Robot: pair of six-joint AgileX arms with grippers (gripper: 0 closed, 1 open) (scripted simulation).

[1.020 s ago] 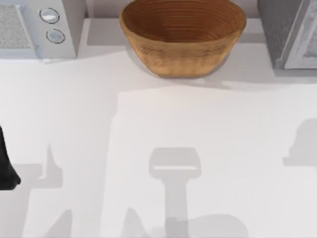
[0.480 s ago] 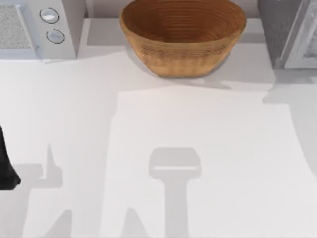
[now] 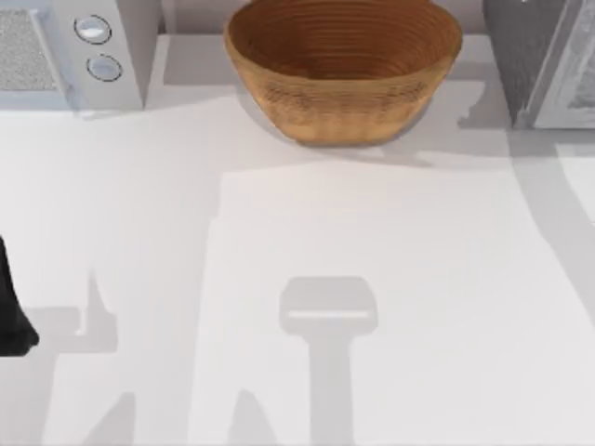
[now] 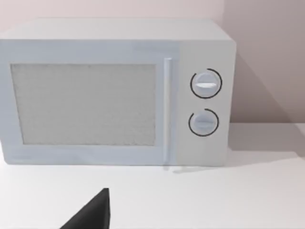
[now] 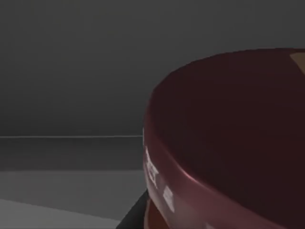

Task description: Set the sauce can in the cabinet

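Observation:
The sauce can [image 5: 224, 143] looms very close in the right wrist view, its dark maroon round top and rim towards the camera, with dim grey walls and a grey floor around it. A dark finger [image 5: 132, 218] of my right gripper lies against the can's lower side, and the gripper is shut on the can. The cabinet [image 3: 544, 60] is the grey speckled box with a pale white-framed door at the table's back right. My left gripper [image 3: 11, 311] stays parked at the table's left edge.
A woven brown basket [image 3: 342, 70] stands at the back middle. A pale microwave with two round knobs [image 3: 70, 51] sits at the back left and faces the left wrist camera [image 4: 114, 93]. White tabletop [image 3: 307, 223] spreads in front of them.
The right arm's shadow has slid from the table's right edge up towards the cabinet and the basket's right side. The left arm has not moved.

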